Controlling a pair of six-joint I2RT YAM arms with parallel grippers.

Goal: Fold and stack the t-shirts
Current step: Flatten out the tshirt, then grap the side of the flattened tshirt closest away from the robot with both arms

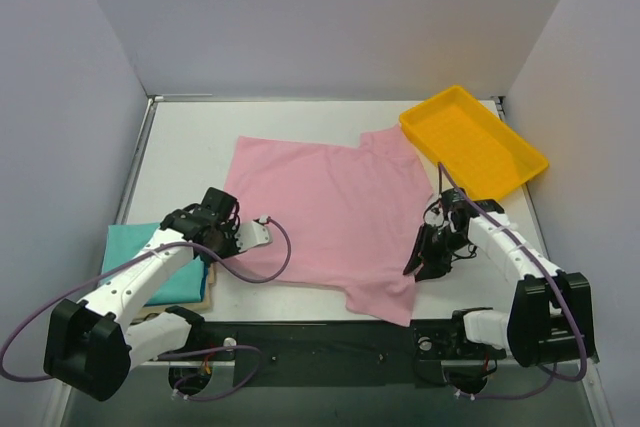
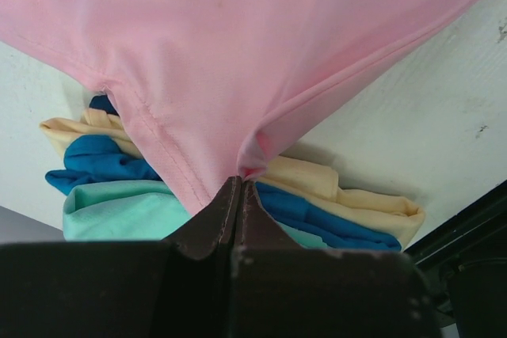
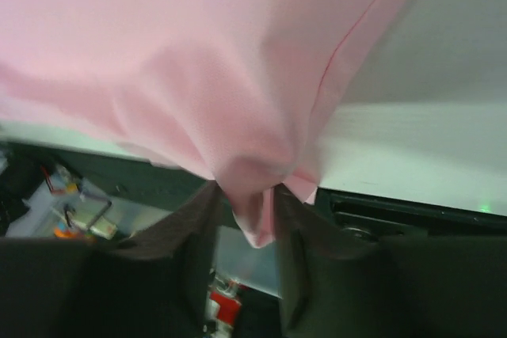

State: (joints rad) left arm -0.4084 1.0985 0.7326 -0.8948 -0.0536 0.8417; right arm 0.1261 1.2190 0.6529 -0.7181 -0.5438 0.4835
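Overhead, the pink t-shirt (image 1: pixel 330 212) lies spread between the arms. Left wrist: left tool (image 2: pixel 240 195) clamped on its hem just above the teal t-shirt (image 2: pixel 119 211) (a drag could muss it). Right wrist: right tool (image 3: pixel 249 215) pinches a small bunch that might slip.

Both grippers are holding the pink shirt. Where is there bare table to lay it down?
Bare table lies far left, between the pink shirt, the left wall and the folded teal shirt; a narrow strip runs along the back wall. Crowded: the yellow tray fills the far right corner, and the teal shirt sits near left.
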